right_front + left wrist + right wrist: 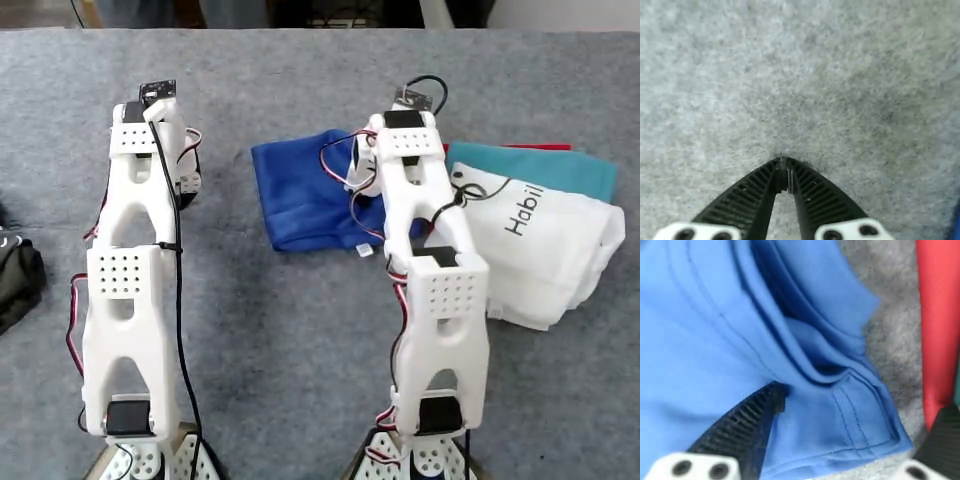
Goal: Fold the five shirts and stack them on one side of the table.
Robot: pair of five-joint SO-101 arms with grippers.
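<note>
Right fingers (750, 432) stand wide apart and hold nothing. The blue shirt (715, 340) lies under and between them, its hem corner in the gap. The cloth is judged soft, light and limp, best pinched at that doubled hem. Left fingers (782, 172) are closed tip to tip and empty, over bare grey felted desk (800, 60). Just beside the outer right finger lies a red shirt (937, 315).

The white shirt (560, 262) carries black lettering (521, 209) across its top.
</note>
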